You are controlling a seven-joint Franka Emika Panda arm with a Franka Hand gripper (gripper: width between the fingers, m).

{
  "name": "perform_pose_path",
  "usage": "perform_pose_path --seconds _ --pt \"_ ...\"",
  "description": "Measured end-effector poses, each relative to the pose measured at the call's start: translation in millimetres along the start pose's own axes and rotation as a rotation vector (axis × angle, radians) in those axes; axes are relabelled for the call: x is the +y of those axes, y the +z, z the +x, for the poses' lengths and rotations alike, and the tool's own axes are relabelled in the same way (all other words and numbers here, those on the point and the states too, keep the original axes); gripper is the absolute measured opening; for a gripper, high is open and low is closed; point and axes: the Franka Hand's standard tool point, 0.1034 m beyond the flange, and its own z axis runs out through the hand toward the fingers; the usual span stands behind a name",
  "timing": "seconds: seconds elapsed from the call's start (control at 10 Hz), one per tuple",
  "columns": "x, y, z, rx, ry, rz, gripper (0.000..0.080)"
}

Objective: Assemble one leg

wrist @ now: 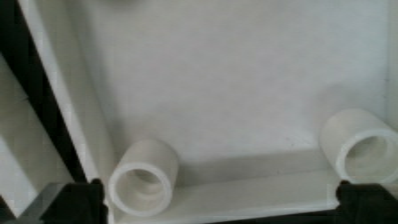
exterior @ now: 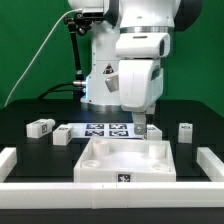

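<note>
while the large white tabletop lies with its corner sockets bare and no post fitted, the gripper hangs over its far edge with fingers spread and empty, and a leg lies loose just beyond that tabletop.

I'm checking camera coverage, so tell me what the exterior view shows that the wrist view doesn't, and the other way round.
Only the exterior view shows the robot arm, the loose legs on the black table, such as one leg at the exterior view's left and another at its right, the marker board and the white border rails. Only the wrist view shows, close up, two round sockets inside the white tray-like piece. Both show that tray-like piece and the open gripper, empty above it.
</note>
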Motion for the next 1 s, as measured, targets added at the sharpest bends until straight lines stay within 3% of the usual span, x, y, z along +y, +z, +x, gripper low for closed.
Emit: perform_pose_path --seconds 0.2,0.3,0.7,1.0 --pt "-1.0 1.6 0.0 -0.002 -0.047 -0.007 0.0649" --pt "-9.2 8.4 -1.7 -0.01 -0.145 -0.012 0.0649" --pt "-31.3 20.2 -17.6 -0.041 -0.24 0.031 0.0649" --pt "-30.8 20.7 -17.4 -0.042 -0.24 0.032 0.0649"
